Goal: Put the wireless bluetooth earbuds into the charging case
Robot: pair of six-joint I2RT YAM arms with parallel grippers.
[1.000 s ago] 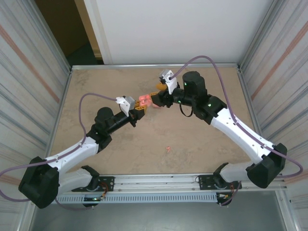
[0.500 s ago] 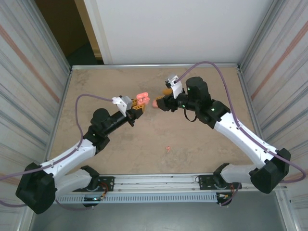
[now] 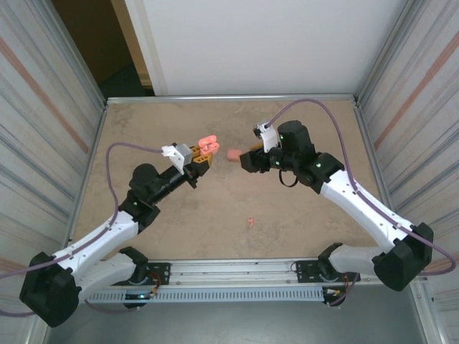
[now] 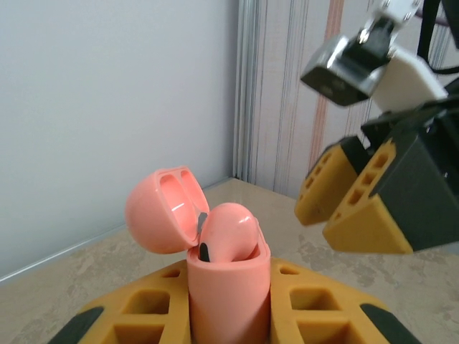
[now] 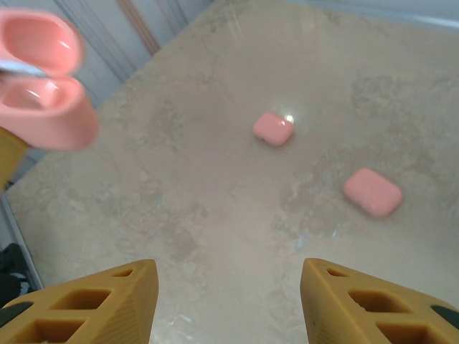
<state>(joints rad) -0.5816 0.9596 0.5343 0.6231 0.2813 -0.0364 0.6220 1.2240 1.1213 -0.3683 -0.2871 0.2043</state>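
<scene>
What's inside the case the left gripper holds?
One earbud pokes out of the case, beside the open lid. The case wall hides anything deeper, including any second earbud.

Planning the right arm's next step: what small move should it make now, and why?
Probably lower the open, empty right end effector toward the loose earbud on the table, since the left end effector holds the case open.

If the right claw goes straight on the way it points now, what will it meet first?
Most likely the bare tabletop, just before the farther closed pink case. The right claw is open and tilted downward. The open case in the left claw sits off to one side. Depth is uncertain.
</scene>
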